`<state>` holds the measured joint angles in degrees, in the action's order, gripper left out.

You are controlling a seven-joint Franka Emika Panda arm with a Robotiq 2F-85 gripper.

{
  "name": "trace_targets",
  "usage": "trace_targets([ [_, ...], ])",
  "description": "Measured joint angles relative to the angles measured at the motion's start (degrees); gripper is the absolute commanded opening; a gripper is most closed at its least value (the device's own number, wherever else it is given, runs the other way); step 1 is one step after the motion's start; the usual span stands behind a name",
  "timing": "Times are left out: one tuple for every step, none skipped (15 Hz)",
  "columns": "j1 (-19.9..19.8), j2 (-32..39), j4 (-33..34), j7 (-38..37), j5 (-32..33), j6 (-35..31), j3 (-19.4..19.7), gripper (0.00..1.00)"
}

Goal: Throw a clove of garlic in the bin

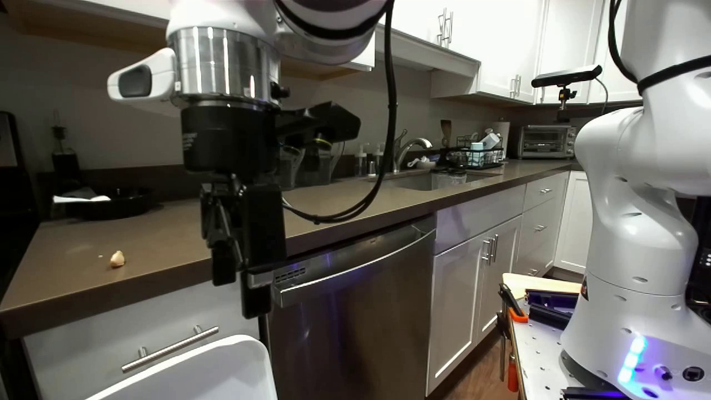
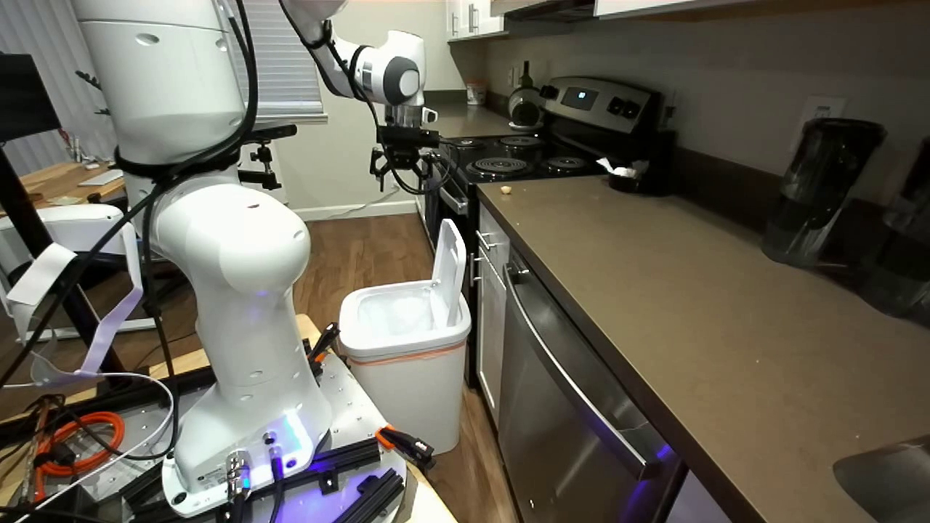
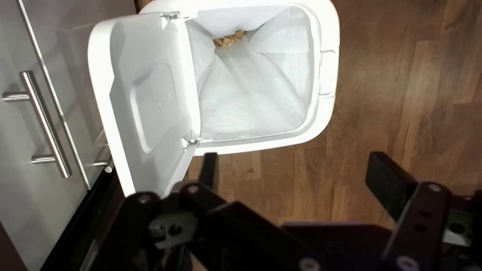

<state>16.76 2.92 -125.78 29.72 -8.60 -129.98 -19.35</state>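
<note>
A small cream clove of garlic [image 1: 117, 259] lies on the brown counter near its front edge and end. It also shows in an exterior view [image 2: 506, 189] near the stove. The white bin [image 2: 407, 392] stands on the floor by the cabinets with its lid raised. In an exterior view only its raised lid [image 1: 222, 366] shows. In the wrist view the bin's rim [image 3: 332, 30] and liner fill the upper middle. My gripper [image 3: 293, 169] is open and empty, fingers pointing down, high above the floor near the bin. It shows in both exterior views [image 1: 240, 291] [image 2: 401, 174], away from the clove.
Tan scraps [image 3: 229, 38] lie inside the bin. The counter [image 2: 654, 290] overhangs the dishwasher [image 1: 355, 322] and a drawer handle [image 1: 169, 350]. The stove [image 2: 501, 167] adjoins the counter's end. A black dish [image 1: 114, 205] stands at the back. A tiny pale speck [image 1: 100, 256] lies beside the clove.
</note>
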Motion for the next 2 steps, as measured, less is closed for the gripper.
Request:
trace_targets([
  [0.0,0.0,0.0,0.0,0.0,0.0,0.0,1.0],
  [0.0,0.0,0.0,0.0,0.0,0.0,0.0,1.0],
])
